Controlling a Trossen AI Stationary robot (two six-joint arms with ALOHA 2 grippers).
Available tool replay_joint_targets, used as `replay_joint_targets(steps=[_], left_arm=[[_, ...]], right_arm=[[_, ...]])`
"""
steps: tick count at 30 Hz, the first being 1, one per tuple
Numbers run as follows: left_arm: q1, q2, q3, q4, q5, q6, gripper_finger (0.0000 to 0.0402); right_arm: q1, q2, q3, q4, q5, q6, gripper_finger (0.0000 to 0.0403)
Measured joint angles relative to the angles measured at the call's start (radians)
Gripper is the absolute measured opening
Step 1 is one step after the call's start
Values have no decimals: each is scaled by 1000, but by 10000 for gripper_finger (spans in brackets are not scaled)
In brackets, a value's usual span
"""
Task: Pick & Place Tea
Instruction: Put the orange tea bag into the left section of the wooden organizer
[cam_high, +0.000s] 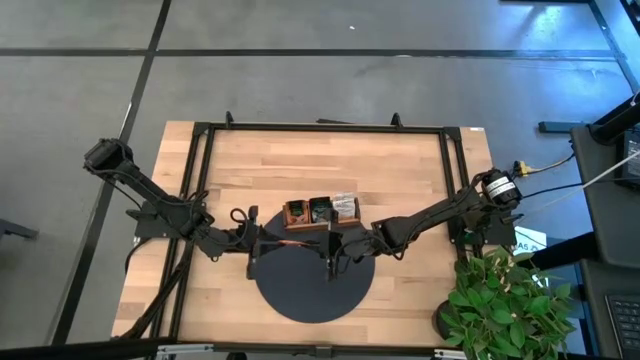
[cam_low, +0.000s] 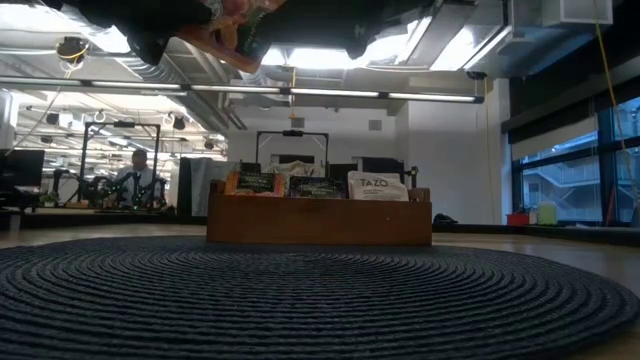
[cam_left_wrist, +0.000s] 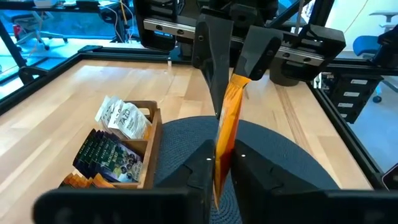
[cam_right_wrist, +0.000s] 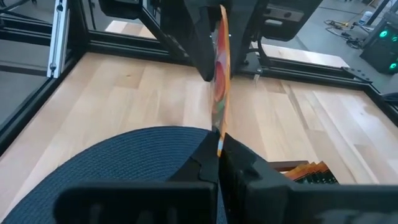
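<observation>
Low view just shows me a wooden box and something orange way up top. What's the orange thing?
Observer: It's an orange tea sachet, held on edge in the air over the round mat.
Operator: Who's holding it?
Observer: The right tool is shut on one end of it. The left tool is at the opposite end, so the two tools face each other.

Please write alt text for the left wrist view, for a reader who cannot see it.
Both grippers are at one orange tea sachet on edge above the round dark mat: left gripper near, closing on it, right gripper opposite, pinching it. A wooden tray of sachets stands beside.
</observation>
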Motion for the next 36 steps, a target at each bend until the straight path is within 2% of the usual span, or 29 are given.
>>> replay_joint_targets(steps=[6, 18, 20, 24, 26, 29, 34, 36], left_arm=[[-2, 0, 0, -1, 0, 2, 22], [-4, 0, 0, -2, -16, 38, 16], [-19, 0, 0, -1, -66, 45, 15], [-91, -18, -1, 16, -188, 63, 15], [-125, -28, -22, 69, -221, 79, 14], [-157, -42, -91, 210, -218, 82, 14], [-152, -38, -256, 625, -165, 160, 14], [-134, -33, -314, 801, -131, 208, 14]], right_arm=[[0, 0, 0, -2, 2, 0, 5], [-1, 0, 1, -15, 3, -26, 8], [0, 0, 2, -19, 19, -52, 13], [30, -20, -20, -57, 167, -37, 22], [47, -44, -58, -35, 198, -69, 25], [60, -91, -154, 77, 186, -104, 24], [45, -129, -337, 445, 9, -180, 18], [34, -127, -387, 600, -24, -211, 18]])
